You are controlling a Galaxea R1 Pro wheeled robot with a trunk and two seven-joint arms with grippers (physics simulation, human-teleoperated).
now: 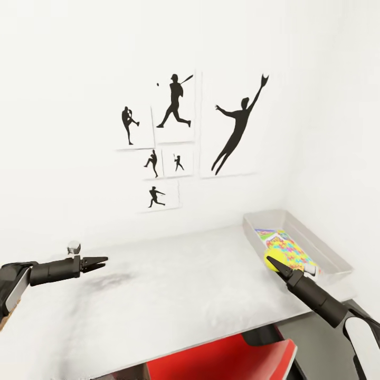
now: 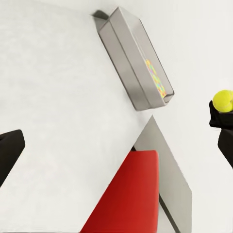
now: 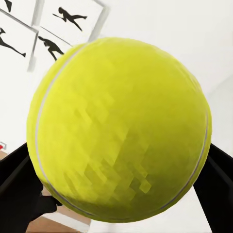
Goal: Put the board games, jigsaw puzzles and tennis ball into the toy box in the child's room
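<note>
Right hand (image 1: pixel 275 262) pinching the tennis ball (image 1: pixel 272 258) across its middle, held at the near rim of the toy box (image 1: pixel 316 238), which sits at the worktop's (image 1: pixel 174 285) 3 o'clock end and holds a jigsaw puzzle (image 1: pixel 287 250). Judged light, springy and prone to roll; its felt should resist slipping. Left hand (image 1: pixel 99 262), at 9 o'clock, empty, fingers wide open.

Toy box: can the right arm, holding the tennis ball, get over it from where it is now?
Probably yes. The right gripper holds the tennis ball beside the near end of the toy box, which is open on top. Nothing stands between them; only jigsaw puzzles lie inside.
</note>
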